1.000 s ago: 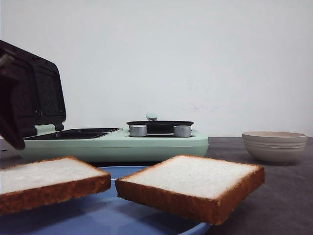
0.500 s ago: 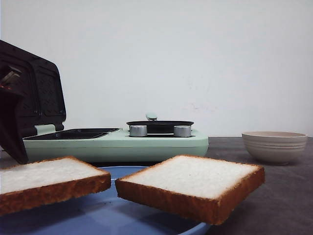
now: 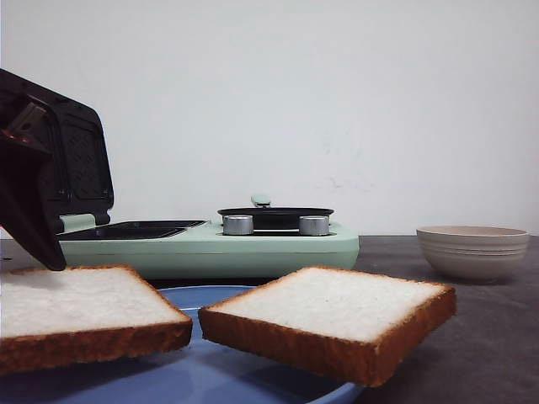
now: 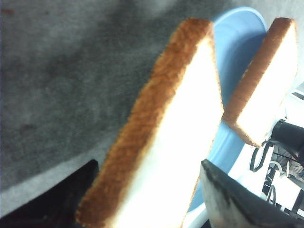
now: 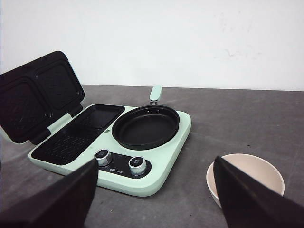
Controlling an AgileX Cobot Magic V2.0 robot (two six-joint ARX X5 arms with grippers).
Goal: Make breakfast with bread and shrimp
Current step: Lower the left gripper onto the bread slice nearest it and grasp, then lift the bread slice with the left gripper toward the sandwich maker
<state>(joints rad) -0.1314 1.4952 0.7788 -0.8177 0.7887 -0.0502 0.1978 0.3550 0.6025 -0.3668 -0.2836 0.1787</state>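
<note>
Across the dark grey bench [image 3: 497, 337], backed by a plain white wall [image 3: 337, 101], a mint-green sandwich maker [image 3: 202, 246] sits far left with its black lid [image 5: 38, 95] raised and a round black pan [image 5: 145, 126] on its right half. A beige bowl [image 3: 472, 251] stands far right. At the near edge lies a blue plate [image 3: 210, 370] carrying the right bread slice [image 3: 333, 316]. The left gripper [image 4: 152, 199] has its jaws clamped on the left bread slice [image 4: 166, 142], one finger [image 4: 228, 199] on each face, holding it tilted at the plate's left side. The right gripper [image 5: 152, 199] hangs over the bench with jaws wide apart, touching nothing.
</note>
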